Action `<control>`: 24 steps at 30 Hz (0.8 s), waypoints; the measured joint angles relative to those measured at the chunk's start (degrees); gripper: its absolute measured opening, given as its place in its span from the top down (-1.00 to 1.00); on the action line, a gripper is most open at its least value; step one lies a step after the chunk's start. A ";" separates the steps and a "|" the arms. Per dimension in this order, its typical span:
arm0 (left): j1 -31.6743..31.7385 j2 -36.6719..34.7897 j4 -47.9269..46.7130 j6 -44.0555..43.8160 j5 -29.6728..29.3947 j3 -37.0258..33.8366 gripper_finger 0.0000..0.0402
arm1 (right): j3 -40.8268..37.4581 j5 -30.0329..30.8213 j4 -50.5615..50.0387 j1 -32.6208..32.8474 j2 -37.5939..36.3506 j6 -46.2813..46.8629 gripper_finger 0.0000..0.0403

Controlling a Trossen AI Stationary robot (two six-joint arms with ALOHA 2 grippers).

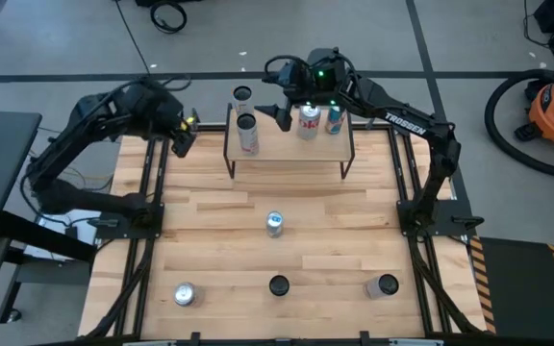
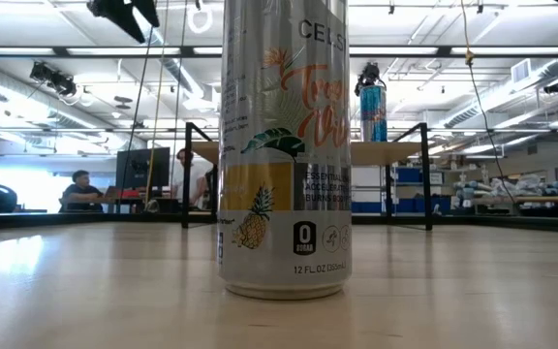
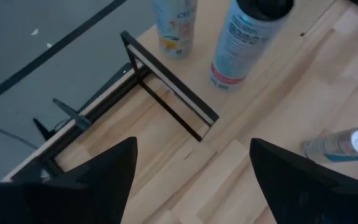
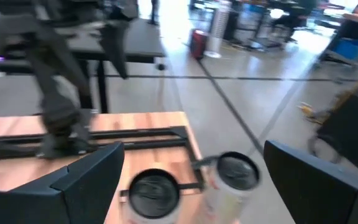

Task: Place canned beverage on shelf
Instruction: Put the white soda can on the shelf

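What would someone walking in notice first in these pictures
The shelf at the table's far edge stands out, with cans on its wooden top and the right hand open just above them, beside a red-and-white can. In the low view, one tall Celsius can standing on the table fills the middle of the picture. The left hand waits open off the shelf's left end.

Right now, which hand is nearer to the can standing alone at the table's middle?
Neither clearly. The can stands mid-table; the left hand is beside the shelf's left end, the right hand above the shelf.
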 joint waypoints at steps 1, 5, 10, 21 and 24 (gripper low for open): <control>-0.25 -1.29 0.88 -0.29 -0.01 -1.68 -0.56 | 0.00 -1.49 0.02 -0.02 0.00 -0.47 -0.96; -1.77 -5.59 3.55 -1.69 0.03 -7.47 -0.56 | 0.00 -4.17 0.48 -0.04 0.00 -3.22 -0.96; -4.14 -10.13 8.33 -2.71 0.00 -13.40 -0.56 | -0.98 -4.30 2.32 0.07 -0.04 -5.73 -0.96; -9.28 -17.65 16.59 -5.02 0.00 -25.21 -0.56 | -4.07 -4.32 6.22 0.01 2.33 -6.40 -0.96; -10.13 -19.56 18.98 -4.37 -0.01 -28.60 -0.56 | -4.08 -4.31 6.22 -0.08 4.26 -7.18 -0.96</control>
